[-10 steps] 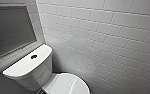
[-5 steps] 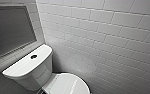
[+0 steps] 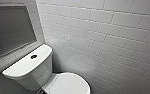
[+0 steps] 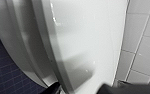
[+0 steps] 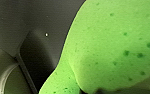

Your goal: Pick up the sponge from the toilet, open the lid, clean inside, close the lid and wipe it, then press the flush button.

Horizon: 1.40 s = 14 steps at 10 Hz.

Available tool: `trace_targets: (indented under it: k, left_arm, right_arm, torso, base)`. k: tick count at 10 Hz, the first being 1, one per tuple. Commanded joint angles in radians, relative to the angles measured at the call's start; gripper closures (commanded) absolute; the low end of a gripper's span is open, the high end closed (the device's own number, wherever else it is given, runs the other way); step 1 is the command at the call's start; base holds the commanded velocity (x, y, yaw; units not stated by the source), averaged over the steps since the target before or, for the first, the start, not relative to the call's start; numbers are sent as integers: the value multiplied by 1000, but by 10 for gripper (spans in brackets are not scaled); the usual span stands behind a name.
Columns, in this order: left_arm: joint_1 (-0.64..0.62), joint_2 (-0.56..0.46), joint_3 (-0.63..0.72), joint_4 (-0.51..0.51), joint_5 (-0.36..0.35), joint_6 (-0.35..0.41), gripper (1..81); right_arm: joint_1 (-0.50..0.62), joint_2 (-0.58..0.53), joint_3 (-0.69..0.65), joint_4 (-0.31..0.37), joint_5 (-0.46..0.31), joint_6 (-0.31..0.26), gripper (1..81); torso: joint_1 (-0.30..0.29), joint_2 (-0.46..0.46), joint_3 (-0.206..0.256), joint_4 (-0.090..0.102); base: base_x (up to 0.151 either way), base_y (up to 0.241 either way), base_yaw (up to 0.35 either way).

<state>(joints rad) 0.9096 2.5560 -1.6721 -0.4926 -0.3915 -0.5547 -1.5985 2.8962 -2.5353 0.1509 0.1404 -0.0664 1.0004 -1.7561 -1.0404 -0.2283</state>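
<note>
The right claw point(image 5: 101, 91) is clamped on the sponge point(image 5: 111, 42), a bright green, pitted block hanging over dark floor point(image 5: 28, 25). The left claw point(image 4: 81, 90) sits hard up against the toilet point(image 3: 38, 72), right by its glossy white curved edge; whether it is wide or narrow I cannot tell. On the toilet, the lid point(image 3: 68, 85) lies shut over the bowl, and the flush button point(image 3: 33, 56) sits dark and round in the middle of the tank top. White tiled wall point(image 3: 103, 37) runs close beside the toilet, and a grey framed panel point(image 3: 11, 27) hangs above its tank.
</note>
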Motion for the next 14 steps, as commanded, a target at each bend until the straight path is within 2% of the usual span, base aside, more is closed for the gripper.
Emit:
trace_targets:
  k: [1, 8, 14]
  left_arm:
    - [-172, -48, 127, 91, -96, 9, 10]
    - [-172, -170, 374, 94, -239, -2, 10]
    - [-172, -245, 417, 94, -263, -169, 10]
  right_arm:
    - [18, 1, 8, 1, -56, 0, 811]
    - [24, 2, 9, 0, -56, 0, 811]
    - [25, 5, 11, -1, -56, 0, 811]
  torso:
    - [0, 0, 0, 0]
    - [0, 0, 0, 0]
    - [0, 0, 0, 0]
  base:
    - [0, 0, 0]
    - [0, 0, 0]
    - [0, 0, 0]
